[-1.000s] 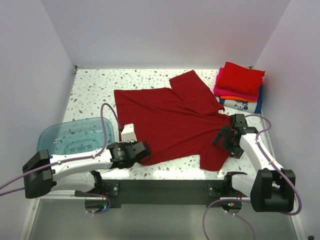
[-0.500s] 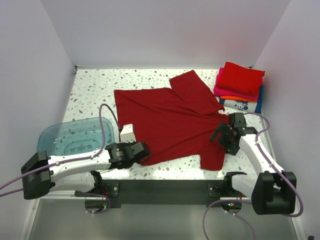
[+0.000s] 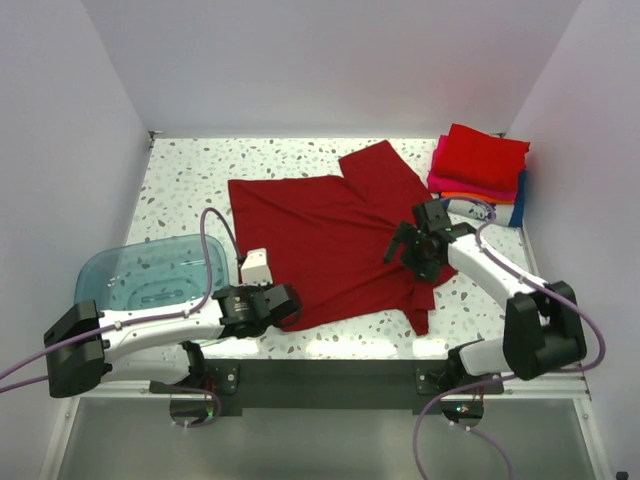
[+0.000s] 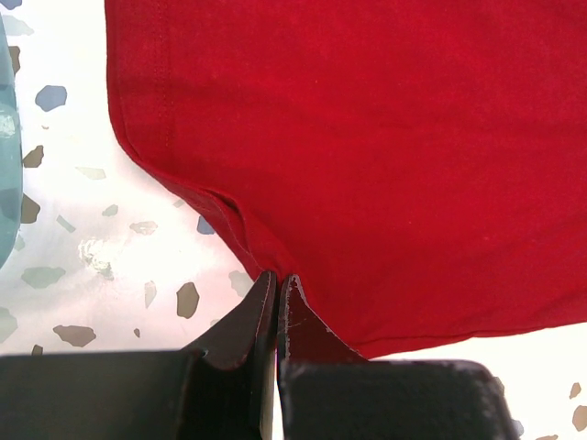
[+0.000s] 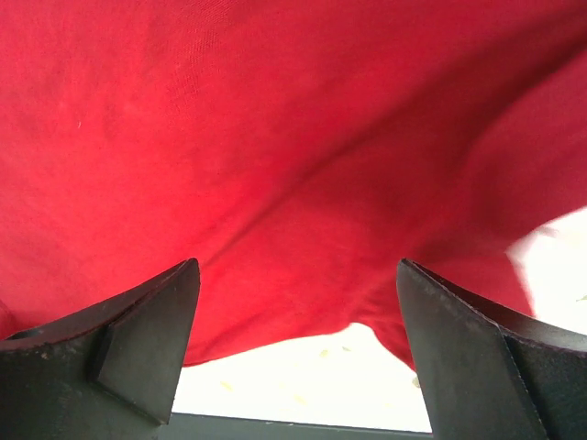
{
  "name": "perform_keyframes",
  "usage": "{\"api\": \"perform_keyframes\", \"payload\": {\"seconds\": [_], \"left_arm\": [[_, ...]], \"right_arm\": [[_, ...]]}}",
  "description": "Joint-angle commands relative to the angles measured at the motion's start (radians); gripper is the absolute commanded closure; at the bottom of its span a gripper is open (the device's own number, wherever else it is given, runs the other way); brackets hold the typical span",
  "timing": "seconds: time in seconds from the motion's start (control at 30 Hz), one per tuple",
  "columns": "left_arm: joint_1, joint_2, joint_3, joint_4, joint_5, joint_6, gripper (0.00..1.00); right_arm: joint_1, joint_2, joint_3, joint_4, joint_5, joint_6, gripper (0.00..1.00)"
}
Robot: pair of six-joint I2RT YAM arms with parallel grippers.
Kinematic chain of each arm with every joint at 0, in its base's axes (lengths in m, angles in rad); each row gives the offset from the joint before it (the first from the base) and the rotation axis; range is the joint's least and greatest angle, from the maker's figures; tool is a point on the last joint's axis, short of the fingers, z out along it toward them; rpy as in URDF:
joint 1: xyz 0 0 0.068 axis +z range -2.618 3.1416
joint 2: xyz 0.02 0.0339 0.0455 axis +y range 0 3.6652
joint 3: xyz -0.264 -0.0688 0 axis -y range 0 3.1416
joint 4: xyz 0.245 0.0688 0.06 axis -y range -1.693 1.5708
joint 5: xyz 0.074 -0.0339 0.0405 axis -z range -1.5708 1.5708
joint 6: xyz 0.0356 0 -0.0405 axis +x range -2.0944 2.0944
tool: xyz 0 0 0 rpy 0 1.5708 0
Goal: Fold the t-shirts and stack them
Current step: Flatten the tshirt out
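Note:
The dark red t-shirt point(image 3: 320, 225) lies spread on the speckled table, its right lower part bunched into a narrow flap. My left gripper point(image 3: 288, 306) is shut on the shirt's near hem; in the left wrist view the closed tips point(image 4: 278, 278) pinch the cloth edge point(image 4: 367, 137). My right gripper point(image 3: 405, 250) is open over the shirt's right side; the right wrist view shows its spread jaws point(image 5: 298, 266) just above red cloth point(image 5: 275, 137). Folded t-shirts point(image 3: 480, 165), bright red on top, with magenta, orange and a white-and-blue print below, are stacked at the back right.
A translucent blue tub point(image 3: 140, 270) stands at the left near my left arm, its rim at the left edge of the left wrist view point(image 4: 5, 137). White walls close in the table point(image 3: 190, 170) on three sides. A dark rail runs along the near edge.
My right gripper has moved left and away from me, onto the shirt; the shirt's right lower part has drawn inward and narrowed. The left gripper has stayed in place.

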Motion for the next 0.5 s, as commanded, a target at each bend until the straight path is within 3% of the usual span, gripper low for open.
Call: {"api": "perform_keyframes", "payload": {"seconds": [0.0,0.23,0.47], "left_arm": [[0.004,0.016,-0.003,0.03,-0.013,-0.009,1.0],[0.004,0.038,-0.001,0.038,-0.005,-0.01,1.0],[0.004,0.046,-0.003,0.038,-0.002,-0.006,1.0]], "right_arm": [[0.091,0.099,0.1,0.047,-0.008,0.041,0.09],[0.234,0.187,0.246,-0.008,0.068,0.055,0.08],[0.234,0.036,0.17,-0.132,0.24,0.07,0.04]]}}
